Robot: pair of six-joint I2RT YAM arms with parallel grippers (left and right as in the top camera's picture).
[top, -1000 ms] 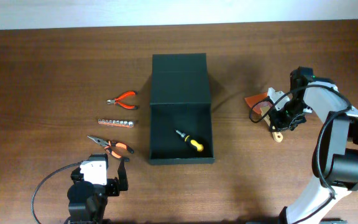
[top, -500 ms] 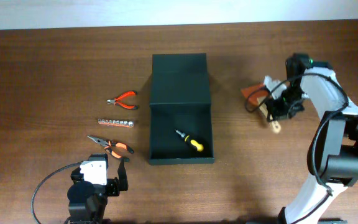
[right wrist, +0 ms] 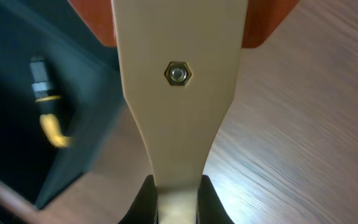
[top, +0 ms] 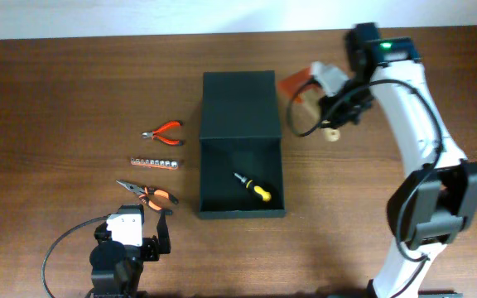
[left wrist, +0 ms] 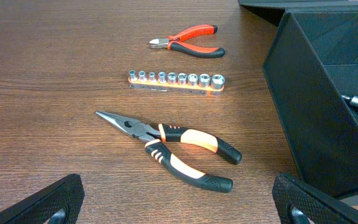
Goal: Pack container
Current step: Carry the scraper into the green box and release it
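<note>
Where the right fingers (right wrist: 143, 204) show at the bottom edge of the right wrist view, they are clamped on the pale wooden handle of a scraper (right wrist: 178, 124). A hex nut sits in the handle, and the orange blade is at the top edge. In the overhead view the scraper (top: 295, 84) is held just right of the container's open lid, in the upper middle of the frame. The container (top: 220, 170) sits mid-frame on the bench (top: 73, 74), lid laid back toward the top. A yellow-handled screwdriver (top: 252, 189) lies inside it.

At the lower left, the left fingers (left wrist: 45, 202) are wide apart above the bench. Beyond them lie pliers (left wrist: 173, 149), then a socket rail (left wrist: 176, 81), then red cutters (left wrist: 188, 45), all left of the container.
</note>
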